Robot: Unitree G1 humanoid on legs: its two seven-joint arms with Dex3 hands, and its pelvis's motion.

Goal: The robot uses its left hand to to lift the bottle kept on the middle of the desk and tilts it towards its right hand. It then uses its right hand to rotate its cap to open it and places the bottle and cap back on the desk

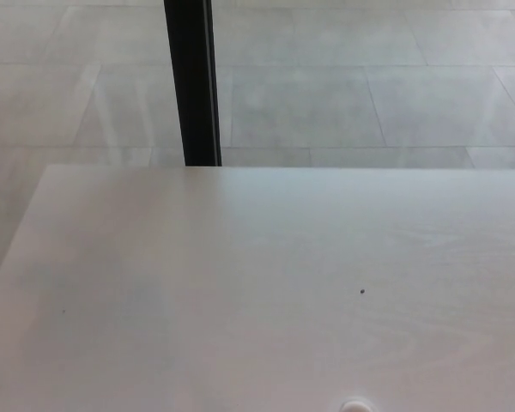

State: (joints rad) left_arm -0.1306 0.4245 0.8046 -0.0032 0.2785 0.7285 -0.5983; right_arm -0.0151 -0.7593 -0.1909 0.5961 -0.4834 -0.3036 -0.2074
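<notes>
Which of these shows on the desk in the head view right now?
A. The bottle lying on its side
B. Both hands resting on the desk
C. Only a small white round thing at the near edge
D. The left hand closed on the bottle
C. The desk shows just a small white round thing at its near edge; the bottle and both hands are out of view.

Small white round thing [355, 406] cut by bottom edge, ID unclear; desk [257, 257] cropped right + bottom.

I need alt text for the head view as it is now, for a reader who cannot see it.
A pale wooden desk fills the lower part of the head view, with no bottle and no robot hand in sight. A small white round object shows at the bottom edge. Behind the desk stands a black post on a tiled floor.
</notes>
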